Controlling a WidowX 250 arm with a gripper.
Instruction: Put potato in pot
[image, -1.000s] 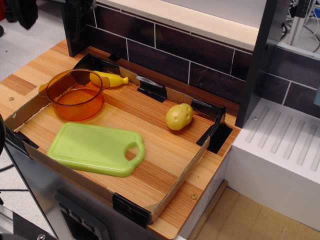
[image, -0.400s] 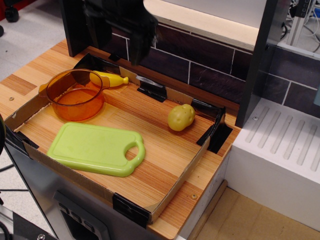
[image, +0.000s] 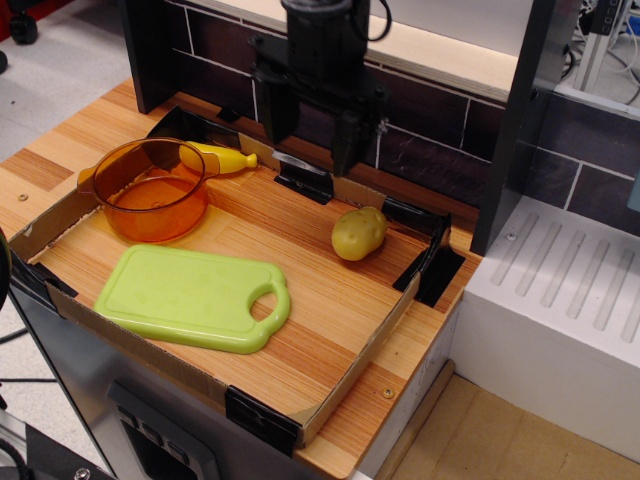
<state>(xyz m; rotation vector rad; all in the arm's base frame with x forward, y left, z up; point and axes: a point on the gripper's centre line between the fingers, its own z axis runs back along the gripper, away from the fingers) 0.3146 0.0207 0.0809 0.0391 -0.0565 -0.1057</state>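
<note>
The yellowish-tan potato (image: 359, 233) lies on the wooden tray floor at the right, near the tray's back right corner. The translucent orange pot (image: 148, 187) stands at the tray's back left and looks to hold nothing. My black gripper (image: 312, 152) hangs open in the air in front of the dark tiled back wall, above and a little left of the potato. Its two fingers (image: 281, 118) point down and stand wide apart with nothing between them.
A yellow banana (image: 222, 158) lies behind the pot against the tray's back wall. A flat green cutting board (image: 192, 297) lies at the tray's front left. Low cardboard walls (image: 355, 365) with black corner clips ring the tray. A white ridged block (image: 560, 310) stands to the right.
My gripper has come into view from the upper left and moved right and down to hang above the potato. The potato, pot and board have stayed put.
</note>
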